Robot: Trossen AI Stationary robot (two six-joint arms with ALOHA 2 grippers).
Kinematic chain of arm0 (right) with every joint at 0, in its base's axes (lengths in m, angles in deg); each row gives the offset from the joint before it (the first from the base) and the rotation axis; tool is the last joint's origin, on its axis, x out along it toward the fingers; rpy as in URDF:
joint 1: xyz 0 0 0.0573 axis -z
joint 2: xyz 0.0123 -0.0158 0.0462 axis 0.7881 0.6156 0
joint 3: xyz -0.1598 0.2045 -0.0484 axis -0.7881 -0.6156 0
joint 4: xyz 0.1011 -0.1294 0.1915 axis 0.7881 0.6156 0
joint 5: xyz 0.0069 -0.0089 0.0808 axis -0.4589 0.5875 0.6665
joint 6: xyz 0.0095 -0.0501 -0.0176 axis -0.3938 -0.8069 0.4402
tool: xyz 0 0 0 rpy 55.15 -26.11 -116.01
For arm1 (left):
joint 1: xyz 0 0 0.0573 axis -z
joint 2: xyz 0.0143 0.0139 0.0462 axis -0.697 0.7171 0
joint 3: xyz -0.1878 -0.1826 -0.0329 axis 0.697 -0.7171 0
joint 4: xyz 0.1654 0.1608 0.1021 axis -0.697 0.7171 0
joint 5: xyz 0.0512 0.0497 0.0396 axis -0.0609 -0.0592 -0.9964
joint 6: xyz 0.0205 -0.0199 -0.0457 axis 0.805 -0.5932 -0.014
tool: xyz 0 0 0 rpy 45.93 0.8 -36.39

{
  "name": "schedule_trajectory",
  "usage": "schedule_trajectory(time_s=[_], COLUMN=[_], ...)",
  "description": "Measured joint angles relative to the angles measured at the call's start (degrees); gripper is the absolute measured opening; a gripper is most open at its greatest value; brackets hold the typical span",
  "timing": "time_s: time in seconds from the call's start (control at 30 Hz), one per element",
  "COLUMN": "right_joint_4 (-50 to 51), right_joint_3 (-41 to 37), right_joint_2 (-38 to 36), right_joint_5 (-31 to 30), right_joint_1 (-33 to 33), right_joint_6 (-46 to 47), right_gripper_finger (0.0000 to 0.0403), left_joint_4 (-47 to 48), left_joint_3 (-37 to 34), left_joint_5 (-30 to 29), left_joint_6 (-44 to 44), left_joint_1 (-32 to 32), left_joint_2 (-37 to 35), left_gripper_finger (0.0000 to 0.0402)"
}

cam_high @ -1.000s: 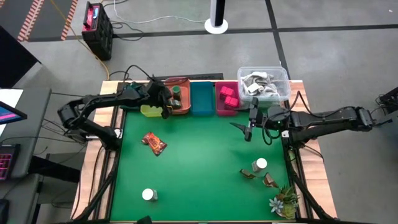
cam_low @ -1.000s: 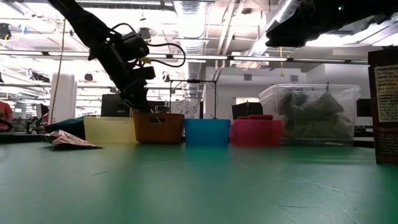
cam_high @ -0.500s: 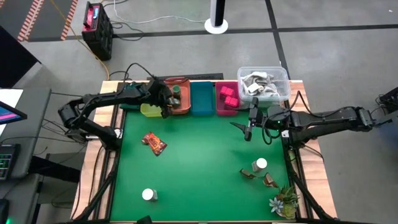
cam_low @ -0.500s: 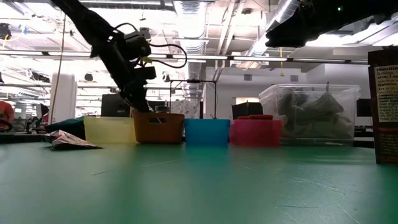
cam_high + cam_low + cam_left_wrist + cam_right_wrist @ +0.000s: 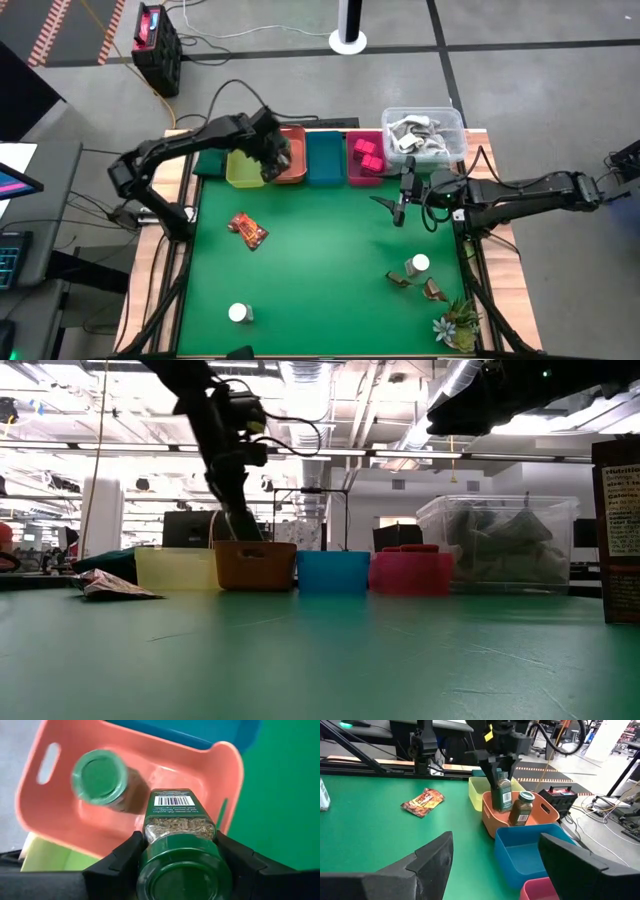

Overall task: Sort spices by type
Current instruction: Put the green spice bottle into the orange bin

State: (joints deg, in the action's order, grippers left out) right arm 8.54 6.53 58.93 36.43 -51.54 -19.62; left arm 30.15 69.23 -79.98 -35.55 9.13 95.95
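My left gripper (image 5: 277, 158) is shut on a green-capped spice jar (image 5: 178, 822) over the orange bin (image 5: 45, 800). A second green jar (image 5: 99, 775) stands upright on the bin's floor beside it, and the right wrist view shows both jars (image 5: 521, 809). My right gripper (image 5: 400, 212) hangs open over the mat, near the pink bin (image 5: 366, 172) with its pink blocks (image 5: 368, 155). On the mat are a brown sachet (image 5: 249, 230), two white-capped jars (image 5: 239, 313) (image 5: 418, 264) and more brown sachets (image 5: 428, 289). My left gripper pinches the jar's upper body just under its green cap (image 5: 182, 870), one finger (image 5: 122, 857) on each side, coming from above and pointing down. The jar stands upright, its lower end (image 5: 503, 806) inside the orange bin; whether it touches the floor, I cannot tell.
Yellow (image 5: 242, 172), orange, blue (image 5: 324, 158) and pink bins stand in a row at the far edge, with a clear tub (image 5: 425, 135) to their right. A small green spiky plant (image 5: 458, 325) sits at the near right corner. The mat's middle (image 5: 320, 250) is bare.
My left gripper has risen, staying over the orange bin. It has closed on the jar.
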Motion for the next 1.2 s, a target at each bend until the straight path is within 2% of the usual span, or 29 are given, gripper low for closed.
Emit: schedule_trajectory(time_s=[0.2, 0.37, 0.63, 1.1, 1.2], right_joint_4=[0.09, 0.16, 0.15, 0.05, 0.04], right_joint_3=[0.0, 0.0, 0.0, 0.0, 0.0], right_joint_2=[0.0, 0.0, 0.0, 1.05, 1.62], right_joint_5=[0.0, 0.0, -0.01, -0.02, -0.02], right_joint_1=[0.0, -0.02, -0.02, -0.02, 0.0], right_joint_6=[0.04, 0.04, -0.39, -0.12, -0.37], right_gripper_finger=[0.0317, 0.0317, 0.0317, 0.0317, 0.0317], left_joint_4=[9.83, 11.53, 11.68, 11.29, 11.58], left_joint_3=[9.35, 12.93, 13.51, 13.53, 13.51], left_joint_5=[-1.21, -1.3, -2.99, -2.36, -2.39], left_joint_6=[3.8, 6.04, 7.42, 7.03, 7.01], left_joint_1=[0.88, 0.93, 1.08, 2.57, 3.1], left_joint_2=[8.74, 13.16, 14.12, 14.5, 14.5], left_gripper_finger=[0.0191, 0.0191, 0.0191, 0.0191, 0.0208])
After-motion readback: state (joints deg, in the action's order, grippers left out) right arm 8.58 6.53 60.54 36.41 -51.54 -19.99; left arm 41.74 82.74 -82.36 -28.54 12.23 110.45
